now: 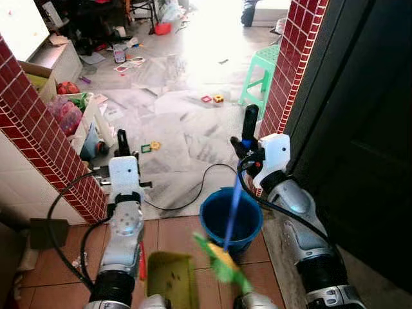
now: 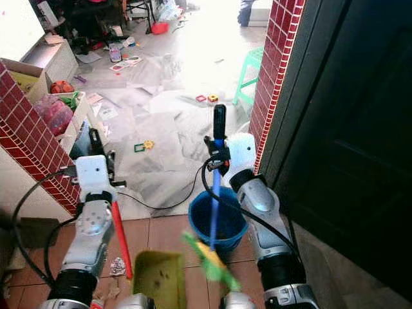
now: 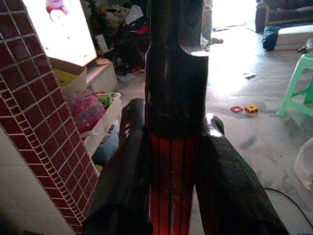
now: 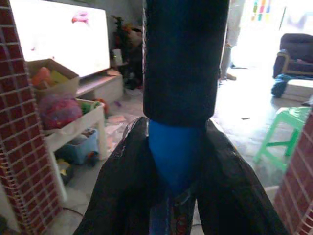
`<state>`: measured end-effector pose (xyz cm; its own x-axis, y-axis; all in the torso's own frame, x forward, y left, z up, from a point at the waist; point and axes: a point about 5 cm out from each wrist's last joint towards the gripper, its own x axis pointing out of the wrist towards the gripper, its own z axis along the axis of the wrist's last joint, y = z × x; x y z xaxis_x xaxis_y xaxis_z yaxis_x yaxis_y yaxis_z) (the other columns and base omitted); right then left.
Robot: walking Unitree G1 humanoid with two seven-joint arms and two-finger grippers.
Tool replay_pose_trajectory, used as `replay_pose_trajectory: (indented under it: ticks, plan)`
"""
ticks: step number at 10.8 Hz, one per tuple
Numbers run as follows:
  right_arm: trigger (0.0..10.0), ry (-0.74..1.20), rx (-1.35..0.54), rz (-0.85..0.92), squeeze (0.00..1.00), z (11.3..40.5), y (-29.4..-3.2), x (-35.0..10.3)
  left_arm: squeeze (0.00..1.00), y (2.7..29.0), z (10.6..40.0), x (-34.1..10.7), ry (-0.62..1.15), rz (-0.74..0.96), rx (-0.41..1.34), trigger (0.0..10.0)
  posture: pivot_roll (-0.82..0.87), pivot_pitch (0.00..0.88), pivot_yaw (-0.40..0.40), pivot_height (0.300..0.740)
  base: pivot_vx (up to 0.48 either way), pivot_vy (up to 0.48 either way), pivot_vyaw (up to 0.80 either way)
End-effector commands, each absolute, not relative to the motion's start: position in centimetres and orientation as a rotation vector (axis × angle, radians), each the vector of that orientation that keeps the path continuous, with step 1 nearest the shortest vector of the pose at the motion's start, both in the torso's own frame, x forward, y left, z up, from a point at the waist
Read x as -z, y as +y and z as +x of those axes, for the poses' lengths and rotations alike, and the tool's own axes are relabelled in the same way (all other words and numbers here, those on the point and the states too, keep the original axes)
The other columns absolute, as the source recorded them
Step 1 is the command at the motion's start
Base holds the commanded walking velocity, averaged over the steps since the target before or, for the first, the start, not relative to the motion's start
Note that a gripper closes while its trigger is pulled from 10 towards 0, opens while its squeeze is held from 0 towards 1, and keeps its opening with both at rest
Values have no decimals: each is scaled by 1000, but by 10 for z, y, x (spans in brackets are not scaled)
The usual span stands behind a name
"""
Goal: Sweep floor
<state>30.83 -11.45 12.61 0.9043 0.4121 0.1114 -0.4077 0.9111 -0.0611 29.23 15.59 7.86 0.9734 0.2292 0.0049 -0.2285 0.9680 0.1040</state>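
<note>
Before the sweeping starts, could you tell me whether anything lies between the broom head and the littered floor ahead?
Yes. The blue bucket stands right in front of the broom's green bristles, and a black cable trails over the floor just past it. The right gripper holds the blue broom handle; the left gripper holds the red dustpan handle.

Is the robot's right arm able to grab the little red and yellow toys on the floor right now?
Probably not. The right gripper is shut on the blue broom handle, and the small red and yellow toys lie far ahead, beyond the blue bucket.
</note>
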Motion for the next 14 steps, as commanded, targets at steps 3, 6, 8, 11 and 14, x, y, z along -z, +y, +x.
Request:
replay_pose_trajectory:
  ticks: [3,6,8,11,14]
  plan:
    - [10000,-191,-360,-105,0,316,-122,-139,0,156,299,-90,-31,70,-226,10000,-98,0,50,740,0,0,0]
    - [10000,-157,-403,-76,0,309,-116,-131,0,150,297,-88,-15,-9,-158,10000,-101,0,54,740,0,0,0]
    - [10000,-133,-403,-57,0,303,-113,-123,0,141,297,-90,-20,-18,-109,10000,-100,0,56,740,0,480,0]
    - [10000,-122,-397,-54,0,305,-113,-121,0,131,300,-95,-27,-57,-44,10000,-100,0,58,740,0,480,0]
    - [10000,-133,-397,-68,0,307,-109,-122,0,119,304,-108,-56,-89,27,10000,-93,0,59,740,0,480,0]
